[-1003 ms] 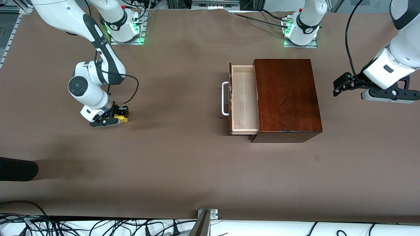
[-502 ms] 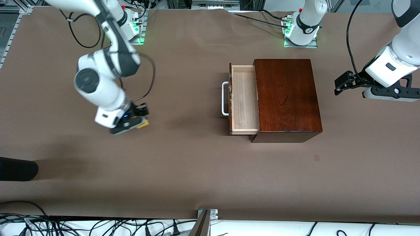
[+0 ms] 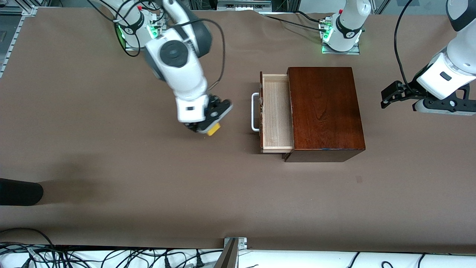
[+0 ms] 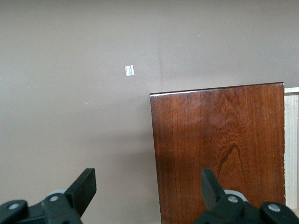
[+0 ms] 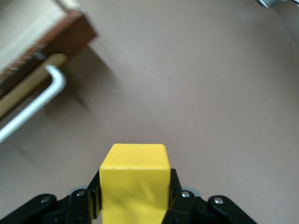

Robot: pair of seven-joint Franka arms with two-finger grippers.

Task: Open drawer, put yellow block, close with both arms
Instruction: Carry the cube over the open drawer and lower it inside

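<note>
My right gripper (image 3: 209,128) is shut on the yellow block (image 3: 214,129) and holds it in the air over the bare table, a short way from the drawer's white bar handle (image 3: 254,111). The block (image 5: 134,179) fills the space between the fingers in the right wrist view, with the handle (image 5: 35,105) ahead. The drawer (image 3: 277,111) stands pulled out of the mahogany box (image 3: 324,111); its pale tray is empty. My left gripper (image 3: 386,99) is open and waits in the air past the box toward the left arm's end of the table. The left wrist view shows the box top (image 4: 219,149).
A brown cloth covers the table (image 3: 148,186). A dark object (image 3: 18,191) lies at the table's edge toward the right arm's end. Cables and a metal bracket (image 3: 234,245) run along the edge nearest the front camera. A small white tag (image 4: 129,70) lies on the cloth.
My right arm has lifted the yellow block off the table and carried it toward the open drawer. The left gripper has barely shifted.
</note>
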